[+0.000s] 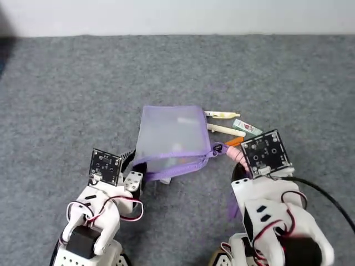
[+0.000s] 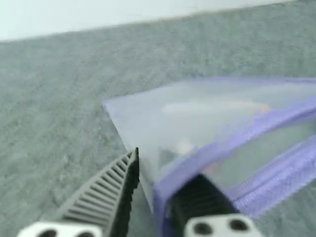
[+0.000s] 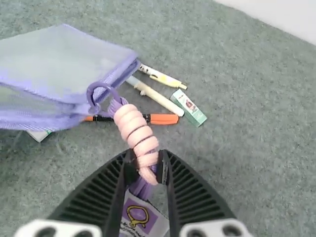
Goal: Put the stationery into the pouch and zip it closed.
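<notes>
The pouch (image 1: 169,138) lies at table centre, zipper edge toward 6 o'clock. The left gripper (image 2: 148,173) pinches its 7 o'clock corner. The right gripper (image 3: 145,165) clamps the pink coiled strap (image 3: 134,126) at 4 o'clock. The pens (image 3: 154,97) and eraser (image 3: 188,107) lie at 3 o'clock. The print on the purple tag (image 3: 140,217) is illegible.

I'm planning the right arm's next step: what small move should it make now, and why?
Probably release the pink coil: the right end effector grips it, the pouch mouth looks unzipped, and the orange pen lies outside, nearest.
</notes>
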Tool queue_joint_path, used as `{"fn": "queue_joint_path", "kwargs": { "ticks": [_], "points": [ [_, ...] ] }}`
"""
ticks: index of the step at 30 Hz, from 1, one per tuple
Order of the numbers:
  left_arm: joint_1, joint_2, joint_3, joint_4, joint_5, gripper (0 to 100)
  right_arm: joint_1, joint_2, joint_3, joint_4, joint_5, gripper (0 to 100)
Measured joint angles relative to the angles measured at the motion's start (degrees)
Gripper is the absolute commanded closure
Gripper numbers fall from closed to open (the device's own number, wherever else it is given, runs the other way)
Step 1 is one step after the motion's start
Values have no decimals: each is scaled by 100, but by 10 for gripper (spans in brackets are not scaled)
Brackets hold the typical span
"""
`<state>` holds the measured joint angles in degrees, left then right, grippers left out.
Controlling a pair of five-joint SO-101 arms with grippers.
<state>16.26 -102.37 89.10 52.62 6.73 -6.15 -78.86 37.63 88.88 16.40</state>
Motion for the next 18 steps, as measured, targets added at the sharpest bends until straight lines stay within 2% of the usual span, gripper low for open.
{"fn": "queue_joint_path", "kwargs": {
  "ticks": [5, 10, 14, 18],
  "points": [
    [-35, 0, -440, 105, -70, 989, 0, -158, 0, -211, 0, 991],
    [-545, 0, -1275, 914, -510, 989, -70, -167, 79, -923, 0, 991],
    [-941, 0, -1793, 1741, -765, 989, -563, -167, 343, -1108, -26, 991],
    [-1064, -26, -2189, 2497, -800, 988, -1143, -167, 668, -1169, -466, 991]
  ]
}}
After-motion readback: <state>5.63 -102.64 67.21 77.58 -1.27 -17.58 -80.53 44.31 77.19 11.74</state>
